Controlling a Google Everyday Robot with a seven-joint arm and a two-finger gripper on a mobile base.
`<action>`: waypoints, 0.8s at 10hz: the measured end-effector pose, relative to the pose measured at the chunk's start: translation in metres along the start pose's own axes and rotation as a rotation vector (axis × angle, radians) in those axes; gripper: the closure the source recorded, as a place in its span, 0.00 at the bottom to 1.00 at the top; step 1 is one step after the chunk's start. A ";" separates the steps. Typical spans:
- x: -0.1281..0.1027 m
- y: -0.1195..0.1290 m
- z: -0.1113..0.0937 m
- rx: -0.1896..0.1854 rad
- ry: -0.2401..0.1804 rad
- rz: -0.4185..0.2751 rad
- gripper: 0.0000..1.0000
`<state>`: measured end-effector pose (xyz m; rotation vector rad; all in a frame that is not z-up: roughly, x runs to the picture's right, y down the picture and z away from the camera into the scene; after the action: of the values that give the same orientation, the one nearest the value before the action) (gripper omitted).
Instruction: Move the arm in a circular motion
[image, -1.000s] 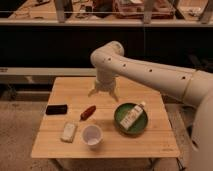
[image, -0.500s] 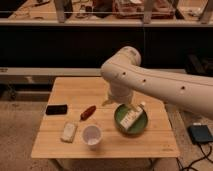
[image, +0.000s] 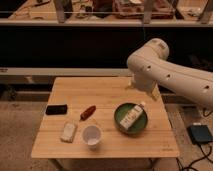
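Note:
The arm (image: 170, 72) is cream-white, thick and rounded, with small dark holes. It reaches in from the right edge, bends at an elbow (image: 150, 54) and turns down over the far right part of the wooden table (image: 107, 92). Its gripper (image: 136, 85) shows below the bend with its fingers spread open, above the table's back right area. It holds nothing that I can see.
On the table lie a black flat object (image: 56, 109), a red item (image: 88, 112), a white packet (image: 69, 131), a white cup (image: 91, 135) and a green bowl (image: 120, 125) holding a white bottle (image: 132, 116). A dark box (image: 200, 134) sits on the floor at right. Shelving runs along the back.
The arm has swung to the right, its bend moving from above the table's middle to above its right side. The objects on the table have not moved.

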<state>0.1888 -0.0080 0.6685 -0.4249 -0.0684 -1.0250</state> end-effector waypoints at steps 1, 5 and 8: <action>0.021 0.002 0.007 0.008 0.017 0.046 0.20; 0.090 -0.040 0.039 0.024 0.070 0.132 0.20; 0.129 -0.100 0.064 0.036 0.145 0.144 0.20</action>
<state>0.1813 -0.1333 0.7908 -0.3173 0.0725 -0.9087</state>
